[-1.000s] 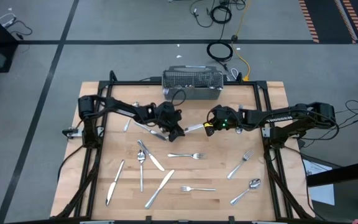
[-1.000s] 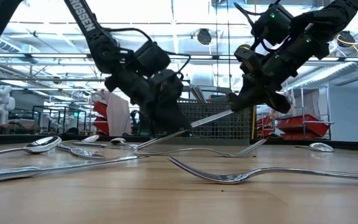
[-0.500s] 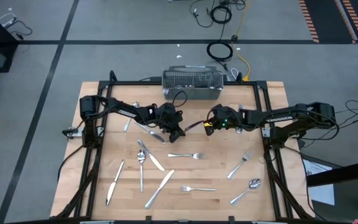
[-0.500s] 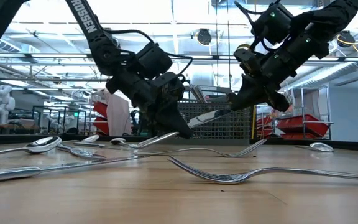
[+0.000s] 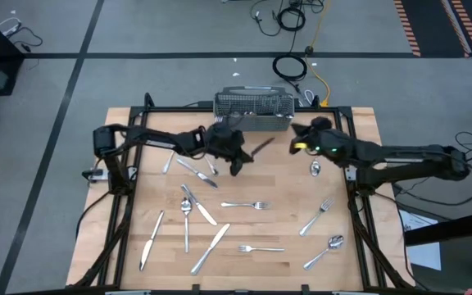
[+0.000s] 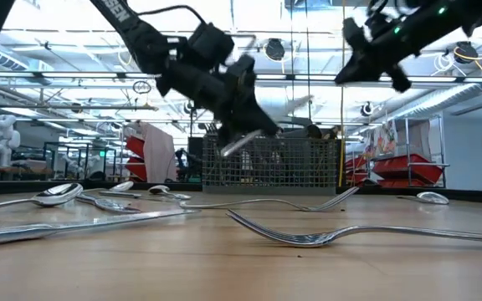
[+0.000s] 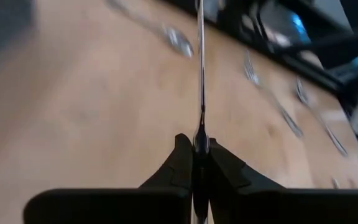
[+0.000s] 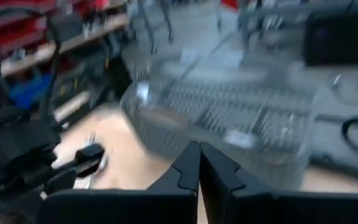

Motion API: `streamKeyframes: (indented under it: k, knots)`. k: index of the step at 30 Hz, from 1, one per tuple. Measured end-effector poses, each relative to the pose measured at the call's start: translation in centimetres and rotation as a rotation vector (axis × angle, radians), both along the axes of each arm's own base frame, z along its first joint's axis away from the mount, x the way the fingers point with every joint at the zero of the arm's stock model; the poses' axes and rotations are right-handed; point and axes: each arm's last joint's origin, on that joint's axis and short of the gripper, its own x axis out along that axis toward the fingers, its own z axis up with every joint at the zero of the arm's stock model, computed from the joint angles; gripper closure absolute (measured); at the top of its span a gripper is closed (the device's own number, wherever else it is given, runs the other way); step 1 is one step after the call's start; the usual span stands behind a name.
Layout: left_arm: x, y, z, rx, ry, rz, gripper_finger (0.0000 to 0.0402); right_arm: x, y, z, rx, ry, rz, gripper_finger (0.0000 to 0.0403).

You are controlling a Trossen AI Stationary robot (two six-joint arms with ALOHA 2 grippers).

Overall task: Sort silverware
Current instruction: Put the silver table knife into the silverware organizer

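Near the table's far edge, high view: left gripper (image 5: 238,156) clamps a knife (image 5: 260,147) beside the basket (image 5: 253,105); right gripper (image 5: 300,131), closed and empty, hovers near the basket's other end. Low view: knife (image 6: 241,140) raised, tilted. Left wrist view: fingers (image 7: 180,163) pinch only its end. Risk: that thin hold could let it pivot or slip; other silverware (image 5: 244,204) lies unsorted.

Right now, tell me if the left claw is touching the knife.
Touching. The left wrist view shows the left claw shut on the knife, its handle pinched between the fingers.
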Motion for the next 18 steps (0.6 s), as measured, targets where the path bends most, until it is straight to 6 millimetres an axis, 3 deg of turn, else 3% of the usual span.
streamKeyframes:
  k: [6, 11, 14, 18]
  knots:
    - [-0.4, 2.5, 4.6, 0.201, -0.169, 0.198, 0.0377, -1.8, 0.1, 1.2, -0.066, 0.002, -0.054, 0.0403]
    - [-0.3, 4.8, 8.6, 0.338, -0.334, 0.415, 0.0377, -1.3, 0.0, 0.6, -0.050, 0.042, -0.046, 0.0403]
    - [0.0, 5.8, 10.8, 0.511, -0.384, 0.513, 0.0377, -1.0, 0.0, 0.2, -0.035, 0.050, -0.047, 0.0403]
    - [1.1, 7.6, 11.9, 0.637, -0.437, 0.566, 0.0377, -0.7, 0.0, -0.1, -0.035, 0.065, -0.041, 0.0403]
